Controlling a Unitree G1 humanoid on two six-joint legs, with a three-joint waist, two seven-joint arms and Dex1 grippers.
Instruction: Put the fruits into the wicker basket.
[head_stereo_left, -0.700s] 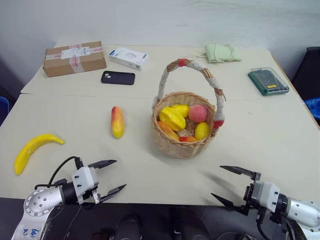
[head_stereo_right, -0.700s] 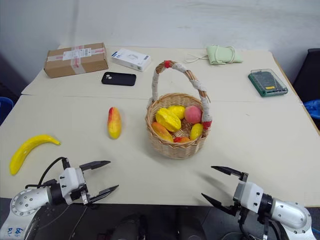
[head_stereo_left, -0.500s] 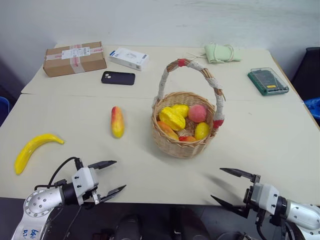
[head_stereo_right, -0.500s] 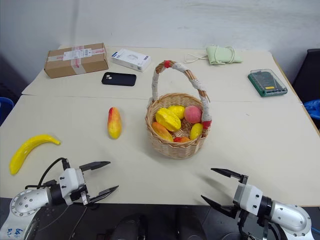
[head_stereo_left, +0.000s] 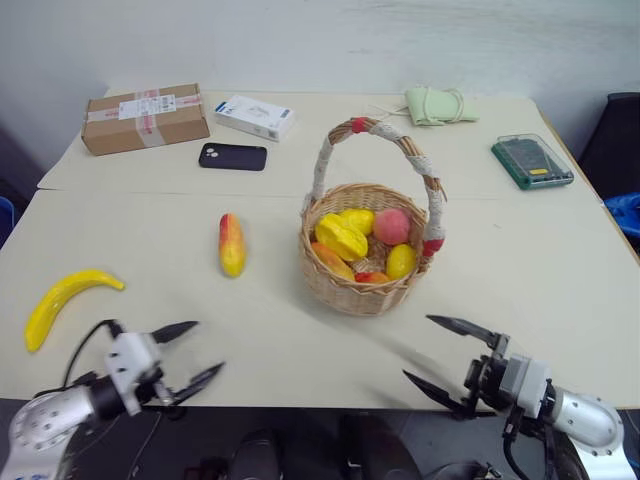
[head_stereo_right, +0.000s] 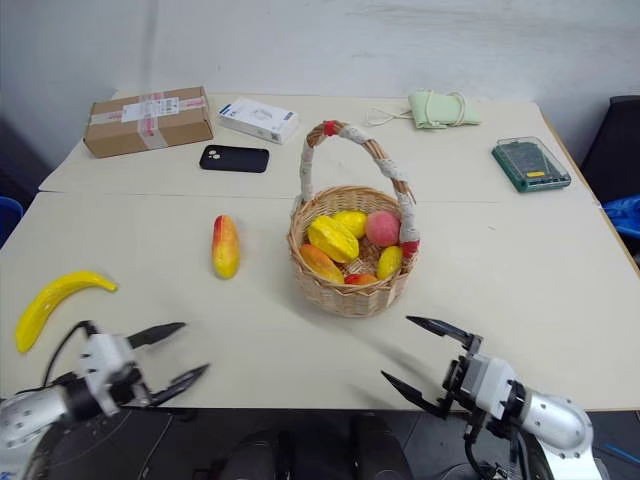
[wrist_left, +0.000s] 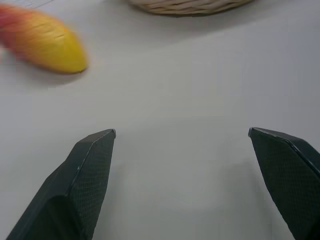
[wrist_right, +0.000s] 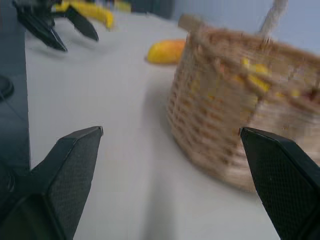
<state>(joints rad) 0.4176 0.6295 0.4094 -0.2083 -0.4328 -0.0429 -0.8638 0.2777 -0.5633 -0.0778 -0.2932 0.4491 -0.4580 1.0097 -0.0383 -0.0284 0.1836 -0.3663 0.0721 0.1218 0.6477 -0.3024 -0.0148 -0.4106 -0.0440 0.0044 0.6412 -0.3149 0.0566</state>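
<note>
Far left on the bench (head_stereo_left: 520, 270): a curved yellow banana (head_stereo_left: 62, 301), lying flat near the front edge, well apart from everything else. Just in front of it, at the bench's front edge, the left end effector (head_stereo_left: 187, 353) — released, both black fingers spread wide, nothing between them, hovering low over bare surface. Further back on the left, a taped cardboard box (head_stereo_left: 145, 117), then a white box (head_stereo_left: 253, 116) beside it and a black phone (head_stereo_left: 233, 156) just in front of the two. Between phone and front edge, the yellow-to-red mango-like fruit (head_stereo_left: 232, 243), lying lengthwise with its red end toward the back, near the basket's left side but not touching; seen from the left wrist as a blurred shape ahead of the spread fingers (wrist_left: 85, 180). Centre: the wicker basket (head_stereo_left: 366, 288), upright, arched handle wrapped in whitish cord with red bands, already holding several toy fruits — yellow, orange and a pinkish-red round one. Behind and right of it, a pale green folded cloth item (head_stereo_left: 438, 104) with a cord, then a green flat case (head_stereo_left: 531, 162) near the right edge. Front right, the right end effector (head_stereo_left: 450, 352) — likewise released, fingers wide apart and empty, pointed toward the basket from near the front edge, apart from it.
</note>
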